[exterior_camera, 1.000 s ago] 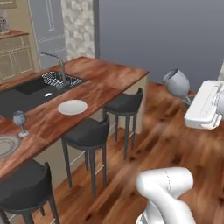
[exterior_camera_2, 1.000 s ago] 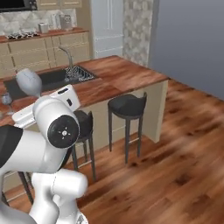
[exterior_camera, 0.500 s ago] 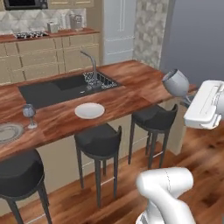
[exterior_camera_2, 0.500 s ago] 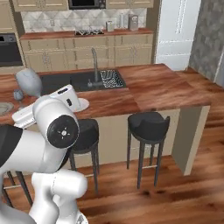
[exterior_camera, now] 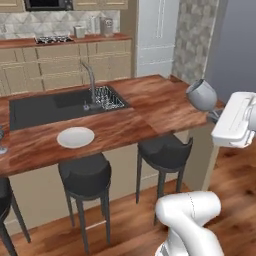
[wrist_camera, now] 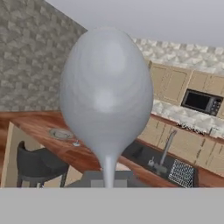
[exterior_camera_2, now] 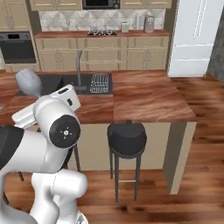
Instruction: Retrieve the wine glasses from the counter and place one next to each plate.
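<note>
Sink basin (exterior_camera: 45,107), dark and rectangular, is sunk into the counter (exterior_camera: 150,107) at the left centre of the left base view, with a curved faucet (exterior_camera: 90,82) at its right end and a wire dish rack (exterior_camera: 107,97) just beside that; what lies in the basin cannot be told. White plate (exterior_camera: 75,137) sits bare on the wood near the counter's front edge, lower left of the frame, above a dark stool (exterior_camera: 85,175). A second stool (exterior_camera: 164,150) stands to its right.

One wine glass (exterior_camera: 201,94) is up in the air at the right edge of the left base view, tilted, its rounded blue-grey bowl pointing up and left, well apart from the counter top. In the hand view its bowl (wrist_camera: 107,87) looms large in the centre, smooth, pale and opaque, narrowing to a thin stem at the bottom of the frame. The gripper (wrist_camera: 108,177) has its jaws clamped together on that stem.

A second glass's foot (exterior_camera: 1,148) shows at the far left edge of the left base view, standing on the counter. In the hand view a grey ringed plate (wrist_camera: 60,133) lies on the counter at mid left.
</note>
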Robot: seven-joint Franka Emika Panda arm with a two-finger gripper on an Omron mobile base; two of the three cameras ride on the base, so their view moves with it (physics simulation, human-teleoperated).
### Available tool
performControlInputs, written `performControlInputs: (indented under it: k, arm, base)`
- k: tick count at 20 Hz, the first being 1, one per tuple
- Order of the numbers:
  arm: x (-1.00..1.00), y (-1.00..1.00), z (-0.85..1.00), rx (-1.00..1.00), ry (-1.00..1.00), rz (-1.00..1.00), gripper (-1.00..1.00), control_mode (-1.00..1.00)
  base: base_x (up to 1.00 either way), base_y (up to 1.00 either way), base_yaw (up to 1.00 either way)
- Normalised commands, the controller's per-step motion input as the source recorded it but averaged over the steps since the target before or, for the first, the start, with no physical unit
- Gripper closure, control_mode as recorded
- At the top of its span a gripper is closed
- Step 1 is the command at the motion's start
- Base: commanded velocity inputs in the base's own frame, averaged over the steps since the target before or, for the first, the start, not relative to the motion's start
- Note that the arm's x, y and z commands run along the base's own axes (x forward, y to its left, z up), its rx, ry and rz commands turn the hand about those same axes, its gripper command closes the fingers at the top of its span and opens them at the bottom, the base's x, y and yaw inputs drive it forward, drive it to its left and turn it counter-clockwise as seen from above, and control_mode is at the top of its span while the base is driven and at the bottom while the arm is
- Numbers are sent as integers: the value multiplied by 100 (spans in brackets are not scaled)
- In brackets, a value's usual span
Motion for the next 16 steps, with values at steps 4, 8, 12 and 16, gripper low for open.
performControlInputs:
  k: [4,8,12,16]
  arm:
    - [0,0,0,0,0,0,100,100]
    - [0,0,0,0,0,0,100,100]
    - [0,0,0,0,0,0,100,100]
    - [0,0,0,0,0,0,100,100]
  base:
    - [86,-11,24]
    - [83,5,25]
    - [63,10,30]
    - [45,-25,47]
